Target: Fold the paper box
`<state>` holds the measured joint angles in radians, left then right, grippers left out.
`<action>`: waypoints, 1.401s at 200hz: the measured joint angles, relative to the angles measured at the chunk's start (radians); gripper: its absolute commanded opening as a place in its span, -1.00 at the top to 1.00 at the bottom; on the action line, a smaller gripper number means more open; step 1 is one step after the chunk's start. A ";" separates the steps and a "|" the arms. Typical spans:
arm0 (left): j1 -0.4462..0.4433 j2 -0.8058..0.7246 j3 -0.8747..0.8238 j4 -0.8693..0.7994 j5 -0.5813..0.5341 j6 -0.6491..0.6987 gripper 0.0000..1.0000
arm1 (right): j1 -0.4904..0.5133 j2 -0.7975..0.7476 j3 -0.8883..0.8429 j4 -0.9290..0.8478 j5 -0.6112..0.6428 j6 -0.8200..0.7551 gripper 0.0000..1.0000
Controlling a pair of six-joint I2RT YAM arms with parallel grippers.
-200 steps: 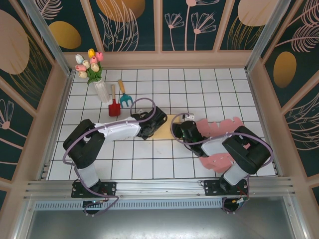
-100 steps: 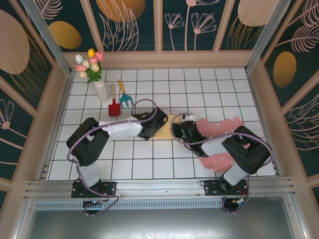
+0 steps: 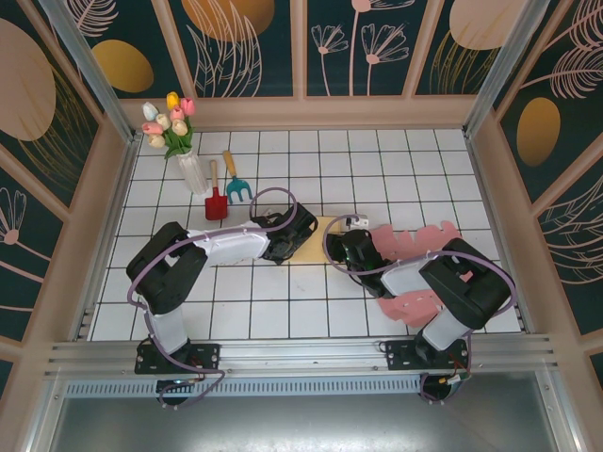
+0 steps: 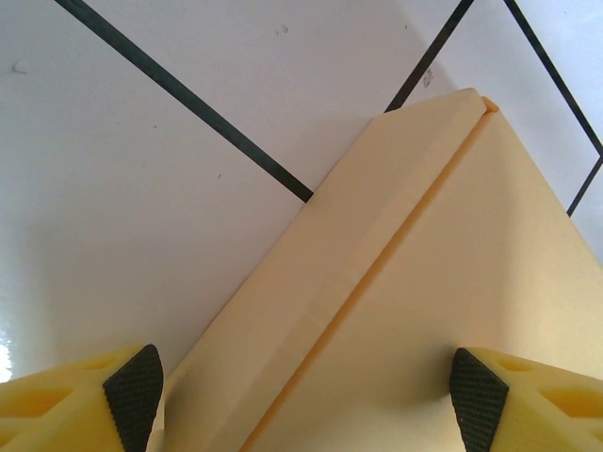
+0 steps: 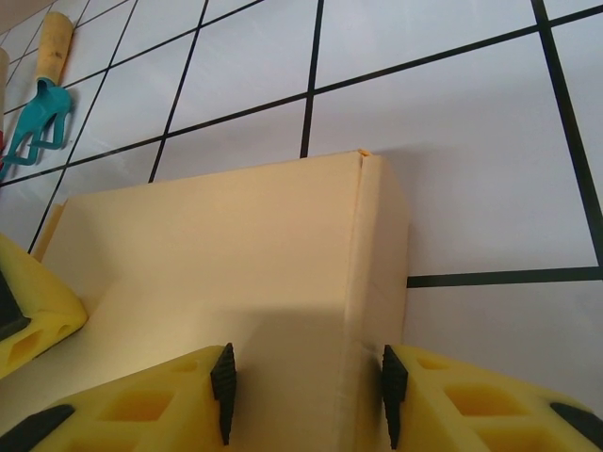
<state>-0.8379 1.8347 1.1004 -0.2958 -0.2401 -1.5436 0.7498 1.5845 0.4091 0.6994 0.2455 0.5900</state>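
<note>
Left hand hangs wide open over the paper box on the counter, right hand half-closed around its corner fold (can't tell if gripping), with flower vase, red shovel and teal rake back-left.

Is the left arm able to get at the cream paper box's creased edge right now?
Likely yes: the left hand stands open over the cream paper box, its creased edge between the fingers, nothing blocking.
</note>
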 measured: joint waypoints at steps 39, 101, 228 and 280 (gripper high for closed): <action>0.000 0.000 -0.014 0.039 0.000 -0.008 -0.60 | 0.008 -0.042 -0.020 -0.035 -0.004 0.004 -0.02; 0.002 0.000 -0.029 0.083 0.001 -0.015 -0.59 | 0.043 -0.191 -0.055 -0.188 -0.001 0.003 -0.02; 0.006 0.006 -0.035 0.112 0.008 -0.023 -0.58 | 0.067 -0.255 -0.096 -0.243 -0.011 0.003 0.07; 0.007 0.006 -0.036 0.114 0.007 -0.023 -0.58 | 0.068 -0.248 -0.098 -0.226 -0.011 0.000 0.26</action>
<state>-0.8310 1.8404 1.0645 -0.1814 -0.2329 -1.5661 0.8181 1.3361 0.3115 0.4732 0.2340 0.5903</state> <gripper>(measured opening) 0.790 0.394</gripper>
